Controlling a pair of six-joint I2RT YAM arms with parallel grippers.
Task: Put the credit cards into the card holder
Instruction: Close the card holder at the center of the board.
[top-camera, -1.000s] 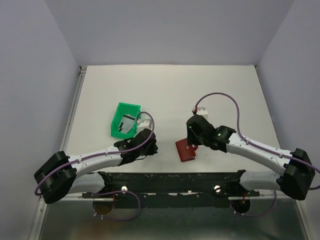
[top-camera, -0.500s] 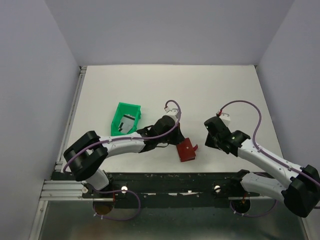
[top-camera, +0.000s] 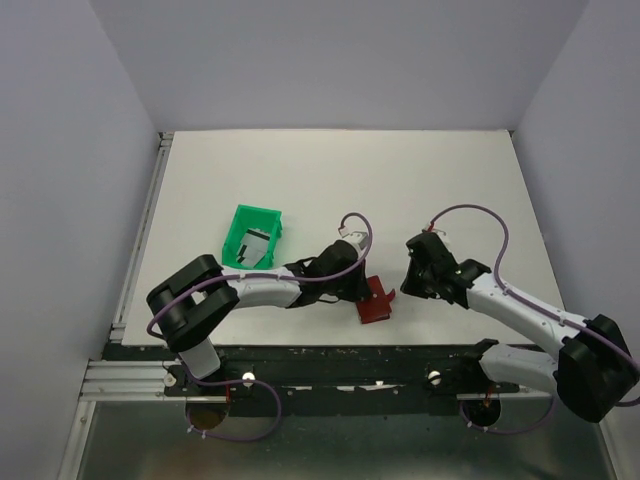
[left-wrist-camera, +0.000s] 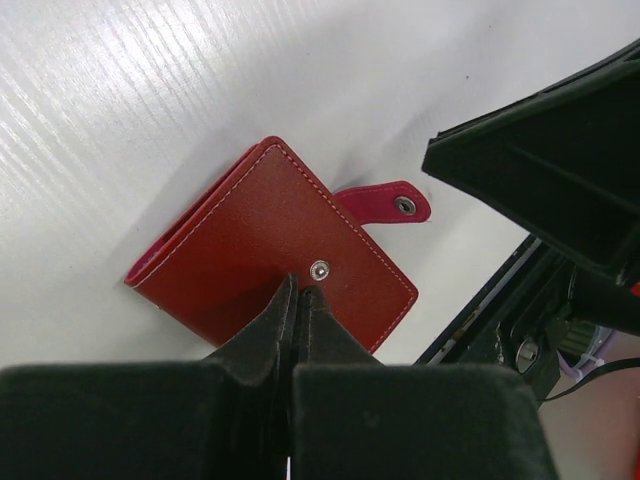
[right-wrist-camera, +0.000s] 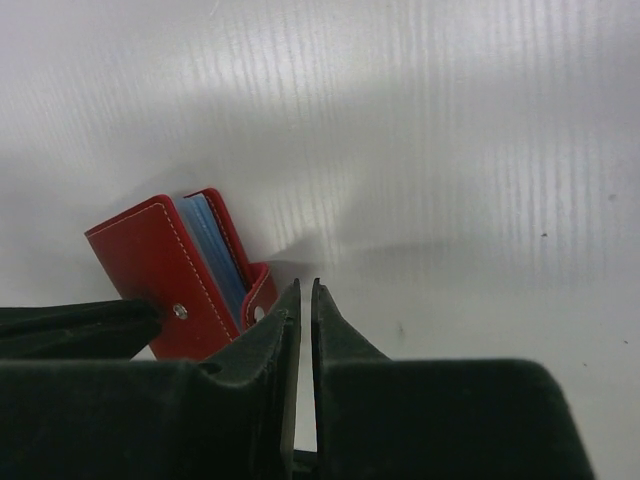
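**Both grippers at the card holder, cards in the tray behind**

Nearest the camera, a black rail (top-camera: 340, 358) runs along the near edge of the white table (top-camera: 420, 180), and the two arms reach inward from it toward the middle.

Just past the rail the dark red card holder (left-wrist-camera: 265, 250) lies on the table between the two wrists. The left gripper (left-wrist-camera: 299, 296) has its jaws pressed together with nothing between them. Its tips sit just below the metal snap stud (left-wrist-camera: 319, 269) on the cover, but whether they touch the leather cannot be told. Its black fingers hide the holder's near edge in the left wrist view. The closing strap (left-wrist-camera: 385, 203) sticks out loose to one side, unfastened.

The right gripper (right-wrist-camera: 300, 292) is narrowed to a thin slit and holds nothing. Its tips are just beside the strap end. From this side the holder gapes slightly, showing its light blue inside (right-wrist-camera: 205, 250). A dark finger of the left gripper crosses in front of its lower corner.

In the left wrist view the right arm (left-wrist-camera: 560, 170) fills the upper right corner.

Farther back and to the left, well apart from the holder, a green tray (top-camera: 245, 212) holds the grey credit cards (top-camera: 258, 245). Their number cannot be made out.
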